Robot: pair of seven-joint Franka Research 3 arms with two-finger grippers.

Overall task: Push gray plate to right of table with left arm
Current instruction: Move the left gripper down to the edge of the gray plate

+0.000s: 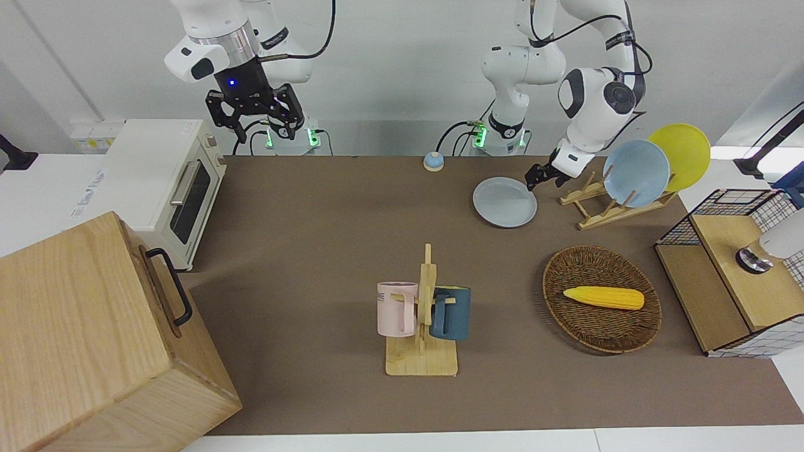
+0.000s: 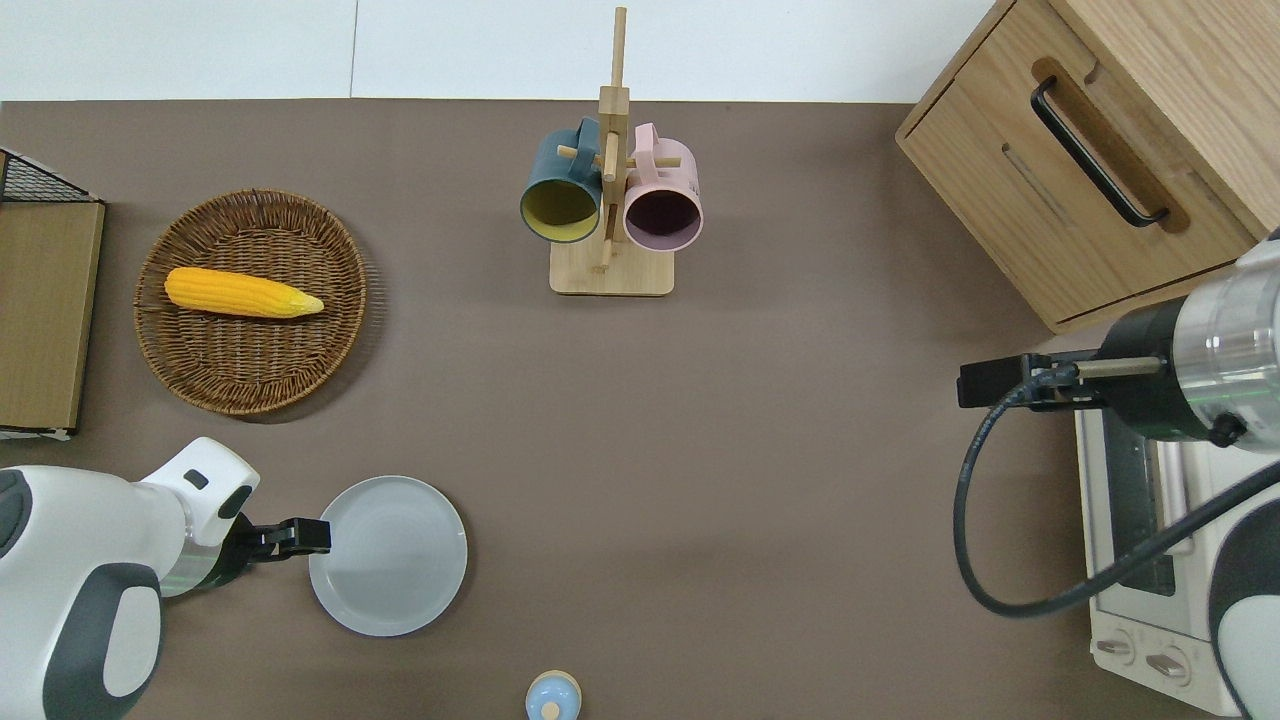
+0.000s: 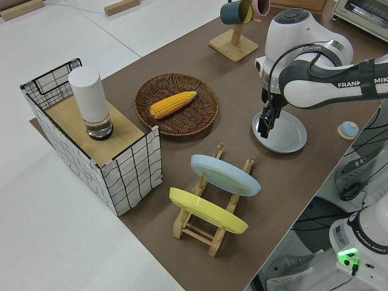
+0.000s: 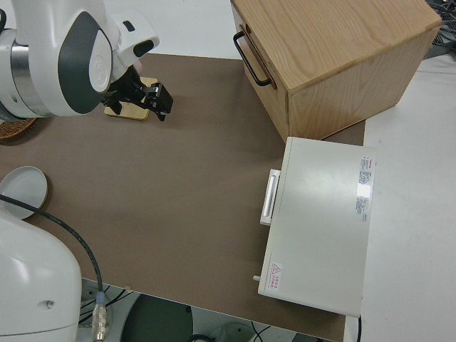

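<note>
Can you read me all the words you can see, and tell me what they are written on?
"FRANKA" on the left arm, then letters cut off by the picture's edge.
"NE" on the pink mug; the rest is hidden.
Toaster oven: labels too small to read.

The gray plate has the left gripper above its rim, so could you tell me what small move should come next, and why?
Probably lowering the closing gripper, then a short, low sweep toward the right arm's end of the table. The left gripper is still above the gray plate rim on the left arm's side, so moving that way now would pass over the plate. The table along that path looks bare up to the toaster oven.
</note>
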